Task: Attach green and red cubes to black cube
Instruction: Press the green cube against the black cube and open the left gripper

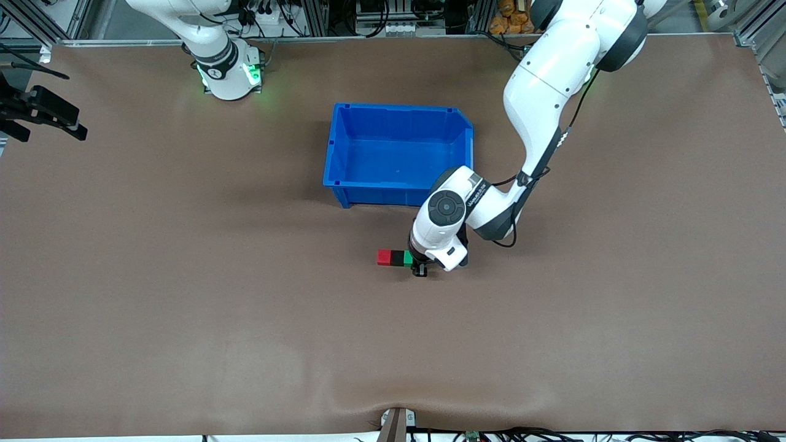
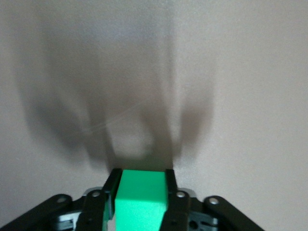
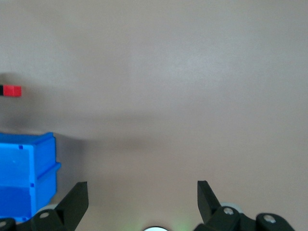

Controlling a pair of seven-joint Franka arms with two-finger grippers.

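A brown worktop carries a blue bin and a row of joined cubes: red cube, black cube, green cube. The green cube sits between the left gripper's jaws.

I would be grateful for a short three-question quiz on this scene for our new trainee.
1. True or false: a cube lies in the blue bin.
2. Which cube is between the left gripper's fingers? A. red B. green C. black
3. Fill in: in the row of cubes on the table, the ___ cube is in the middle.

Key:
1. False. All three cubes are on the table, nearer the front camera than the bin.
2. B, the green cube.
3. Black. The black cube sits between the red cube and the green one.

The right gripper waits open, away from the cubes.
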